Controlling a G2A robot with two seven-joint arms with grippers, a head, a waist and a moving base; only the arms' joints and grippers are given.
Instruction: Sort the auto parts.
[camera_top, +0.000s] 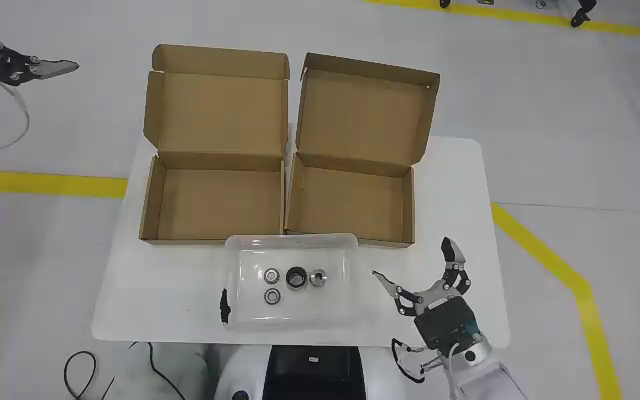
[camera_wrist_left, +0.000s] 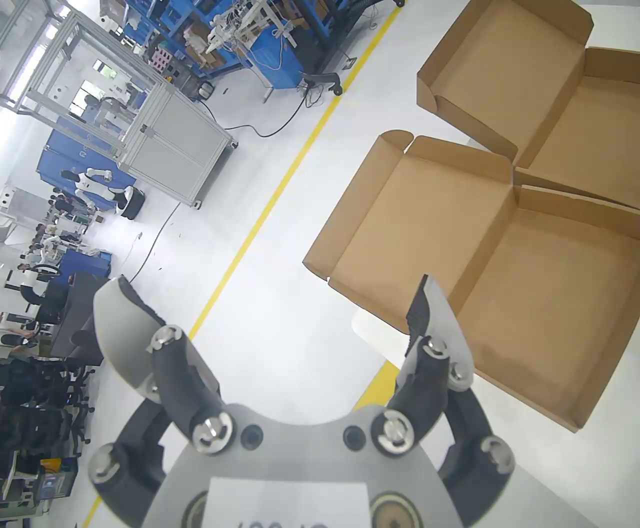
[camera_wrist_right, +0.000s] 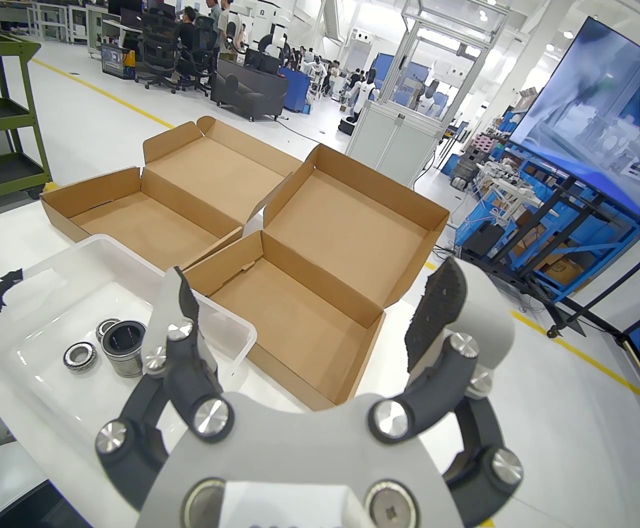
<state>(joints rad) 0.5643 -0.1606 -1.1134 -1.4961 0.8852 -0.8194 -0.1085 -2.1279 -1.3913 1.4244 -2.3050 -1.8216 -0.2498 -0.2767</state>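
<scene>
Several auto parts (camera_top: 295, 278) lie in the clear tray (camera_top: 290, 240), two empty cardboard boxes (camera_top: 215, 205) waiting behind for sorting. My right gripper (camera_top: 413, 262) hangs beside the tray, jaws spread; left gripper (camera_wrist_left: 272, 285), spread too, parks off the table (camera_top: 450, 170).

Top view overhead, wrist views oblique, all sharing cardboard boxes (camera_top: 220, 200)

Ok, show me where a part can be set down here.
The left box and right box are bare inside. Bare table lies beside the right box, past the right claw. Crowded: the parts in the bin.
</scene>
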